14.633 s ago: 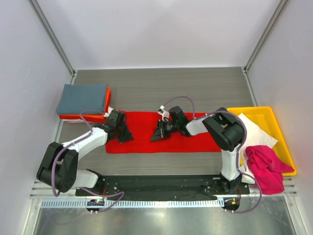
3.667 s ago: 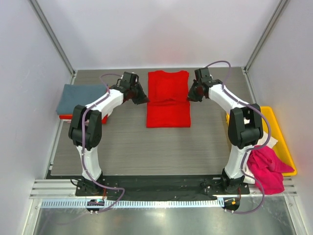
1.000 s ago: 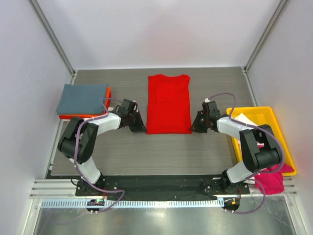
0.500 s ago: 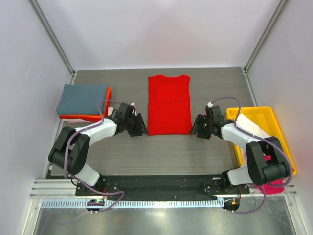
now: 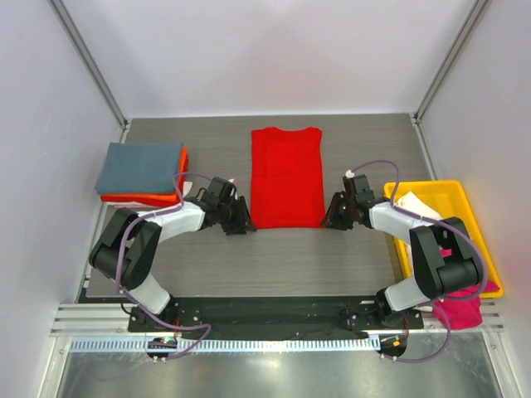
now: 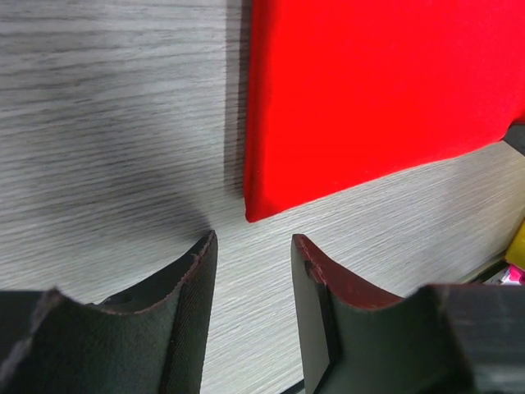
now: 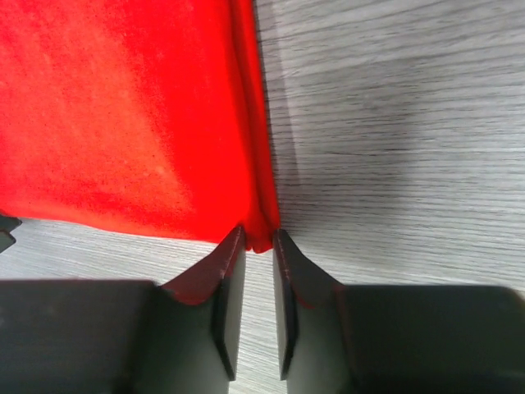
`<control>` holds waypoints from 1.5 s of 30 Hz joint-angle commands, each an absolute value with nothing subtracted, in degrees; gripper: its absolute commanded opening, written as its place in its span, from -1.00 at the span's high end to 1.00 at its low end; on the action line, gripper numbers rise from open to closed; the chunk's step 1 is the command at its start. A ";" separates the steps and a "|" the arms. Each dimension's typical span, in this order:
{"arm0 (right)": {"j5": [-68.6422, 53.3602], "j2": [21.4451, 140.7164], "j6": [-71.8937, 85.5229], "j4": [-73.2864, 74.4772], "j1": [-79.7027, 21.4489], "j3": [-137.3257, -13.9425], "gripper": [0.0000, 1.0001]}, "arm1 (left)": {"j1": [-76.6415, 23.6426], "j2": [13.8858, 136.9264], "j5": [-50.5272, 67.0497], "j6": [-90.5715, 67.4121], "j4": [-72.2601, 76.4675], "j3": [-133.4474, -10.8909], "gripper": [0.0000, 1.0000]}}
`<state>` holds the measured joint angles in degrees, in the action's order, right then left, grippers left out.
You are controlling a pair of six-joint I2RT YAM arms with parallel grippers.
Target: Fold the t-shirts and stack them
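Observation:
A bright red t-shirt (image 5: 286, 178) lies flat in a long narrow fold at the table's middle. My left gripper (image 5: 242, 222) sits at its near left corner. In the left wrist view the left gripper (image 6: 253, 246) is open on bare table, with the red t-shirt's corner (image 6: 254, 209) just ahead of the tips and apart from them. My right gripper (image 5: 329, 217) is at the near right corner. In the right wrist view the right gripper (image 7: 259, 240) pinches the corner of the red t-shirt (image 7: 123, 107) between narrow jaws.
A slate grey-blue t-shirt (image 5: 139, 166) lies folded on an orange t-shirt (image 5: 182, 164) at the left. The yellow tray (image 5: 474, 236) at the right holds a white t-shirt (image 5: 412, 205). A magenta pink t-shirt (image 5: 458, 313) hangs over its near edge.
The left gripper opened and settled just short of the shirt's near left corner. The right gripper opened, moved onto the near right corner and narrowed on it.

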<state>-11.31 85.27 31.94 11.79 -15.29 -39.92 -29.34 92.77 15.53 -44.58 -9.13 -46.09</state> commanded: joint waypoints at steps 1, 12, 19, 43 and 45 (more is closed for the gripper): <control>-11.78 85.51 30.85 10.90 -15.64 -40.17 0.52 | -29.71 94.56 15.20 -44.65 -6.68 -47.29 0.15; -11.95 86.31 30.32 10.63 -15.64 -40.60 0.68 | -29.71 97.99 13.98 -44.47 -6.42 -49.48 0.25; -12.22 86.57 29.97 10.81 -15.64 -41.13 0.81 | -29.88 98.53 15.03 -44.21 -6.42 -49.48 0.57; -17.40 60.40 30.31 27.68 -15.64 -37.88 0.98 | -31.99 75.42 21.79 -39.73 -17.31 -42.63 1.00; -17.49 56.35 31.37 29.00 -15.65 -37.27 0.98 | -32.69 71.66 21.97 -40.25 -19.15 -42.54 0.99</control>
